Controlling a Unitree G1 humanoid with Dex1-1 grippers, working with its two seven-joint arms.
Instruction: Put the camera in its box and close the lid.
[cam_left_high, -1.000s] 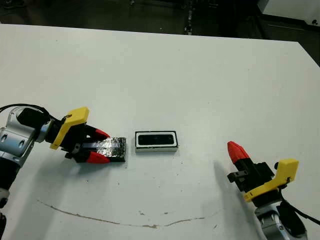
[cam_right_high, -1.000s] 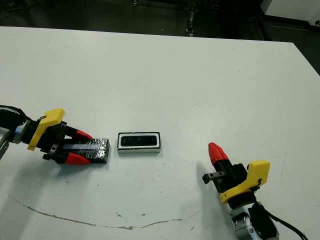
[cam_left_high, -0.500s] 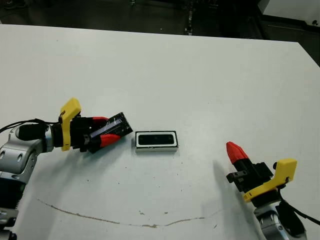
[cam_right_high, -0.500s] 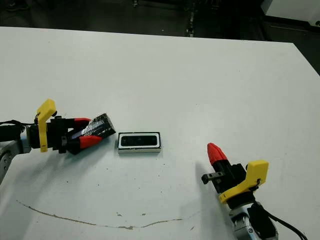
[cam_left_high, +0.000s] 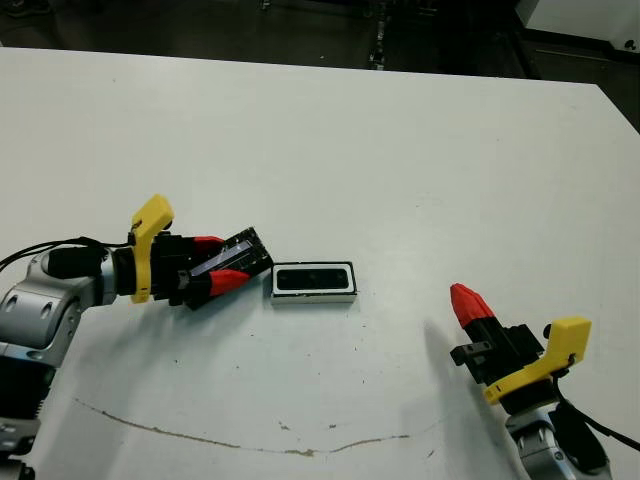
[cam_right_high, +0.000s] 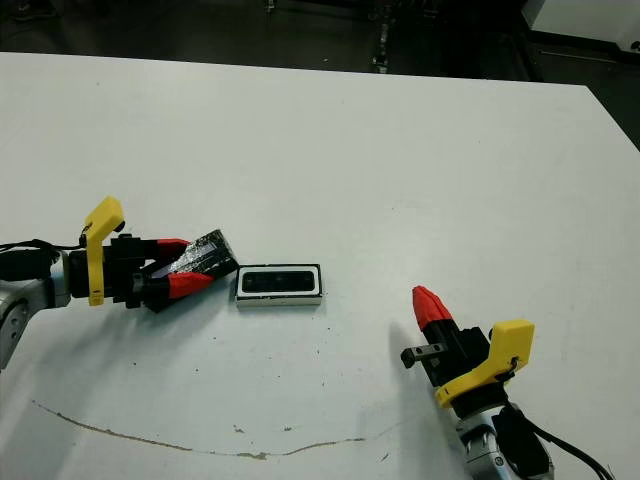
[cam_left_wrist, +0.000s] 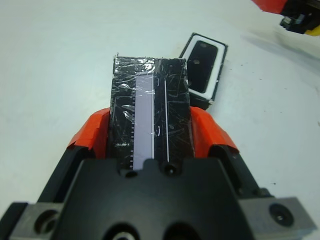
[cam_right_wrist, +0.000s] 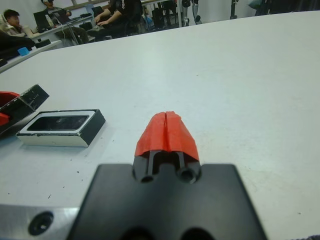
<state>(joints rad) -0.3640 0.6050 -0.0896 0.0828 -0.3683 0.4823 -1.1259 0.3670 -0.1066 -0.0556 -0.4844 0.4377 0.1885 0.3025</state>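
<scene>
our left gripper (cam_left_high: 222, 272) clamps the crinkly black lid (cam_left_wrist: 150, 112), tilted, so it may snag the white-lined box (cam_left_high: 313, 282).

Speckled black lid (cam_left_wrist: 150, 112) with pale strip, white-rimmed box (cam_left_high: 313, 281), glossy black camera (cam_left_high: 312, 279).

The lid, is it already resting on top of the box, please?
No, the lid is clamped in the left gripper, beside the open box.

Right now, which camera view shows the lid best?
The left wrist view: the lid fills the frame between the left gripper's fingers, speckled surface and pale strip plain. The head views show it small and tilted; the right wrist view shows only an end.
</scene>
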